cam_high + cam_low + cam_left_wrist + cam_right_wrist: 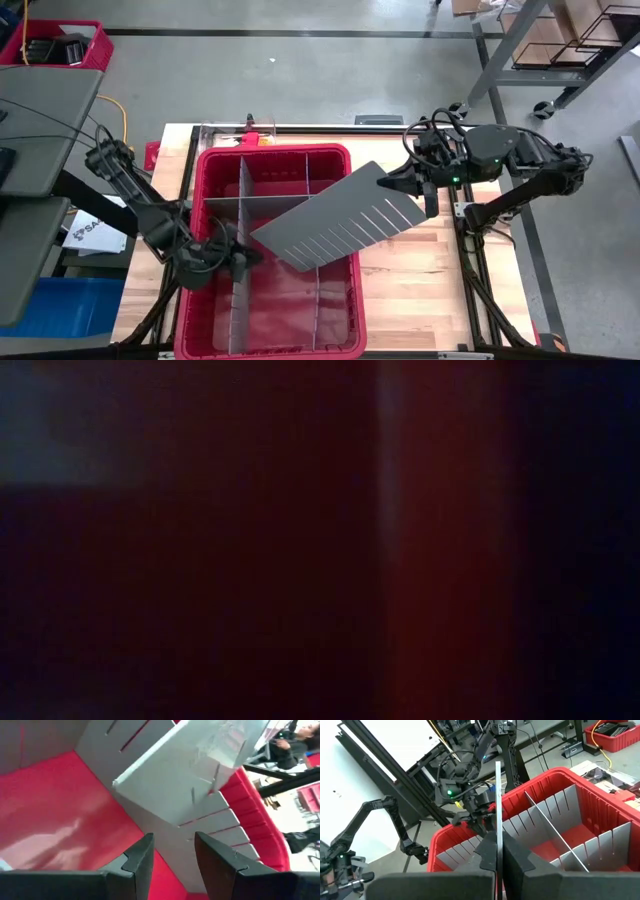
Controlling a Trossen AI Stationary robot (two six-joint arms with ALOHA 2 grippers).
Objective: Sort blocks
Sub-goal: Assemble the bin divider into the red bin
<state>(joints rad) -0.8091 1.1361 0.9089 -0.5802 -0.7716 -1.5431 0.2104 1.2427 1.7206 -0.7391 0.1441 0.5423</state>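
The right hand (498, 851) was clamped on a grey slotted divider sheet (340, 218) tilted over the red bin (340, 155), while the left hand (172, 855), fingers apart, sat over the bin; no blocks showed.

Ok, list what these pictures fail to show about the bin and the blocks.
- Blocks: none can be made out in any view.
- Red bin floor, high view: partly covered by the grey divider sheet held by the right gripper.
- Low view: dark blur, nothing readable.
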